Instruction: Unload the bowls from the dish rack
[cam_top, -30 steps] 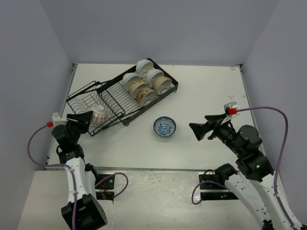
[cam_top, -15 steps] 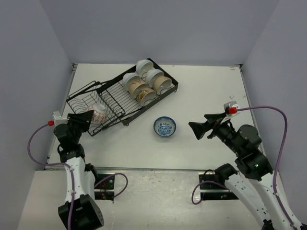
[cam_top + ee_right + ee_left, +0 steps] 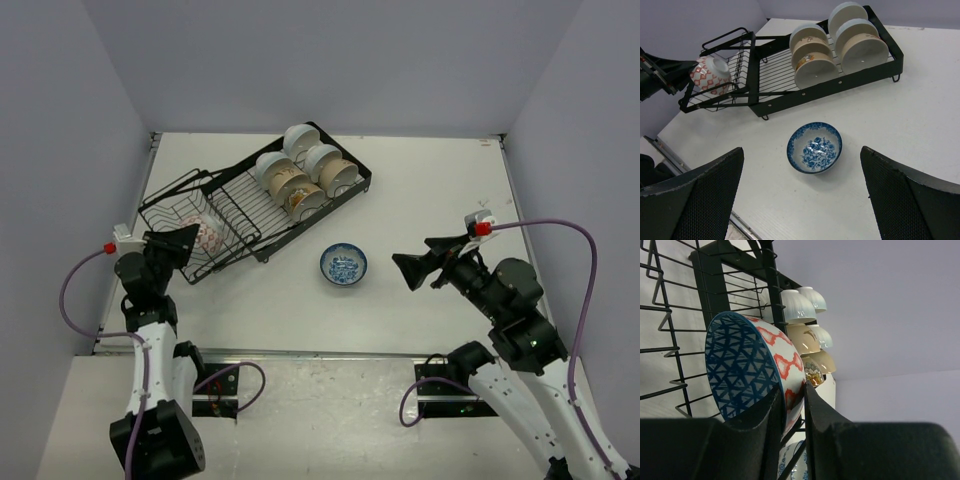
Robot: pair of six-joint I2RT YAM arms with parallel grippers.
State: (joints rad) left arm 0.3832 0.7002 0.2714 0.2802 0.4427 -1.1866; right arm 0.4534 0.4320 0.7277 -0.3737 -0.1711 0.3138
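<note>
Drawn together since one second earlier, the left pincer [image 3: 791, 396] is now clamped across the rim of the small round ceramic bowl with red-patterned outside and blue-patterned inside [image 3: 747, 365], which is stood on edge in the left section of the large black wire dish rack [image 3: 840, 84]. The right pincer [image 3: 405, 272] is held fully spread, grasping nothing, above the white worktop [image 3: 430, 190] near the blue-and-white patterned bowl [image 3: 343, 265]. The gripped bowl is judged rigid, glazed, slippery and breakable, so it is best held by the rim wall, one finger inside and one outside, and lifted clear of the wires without knocking.
</note>
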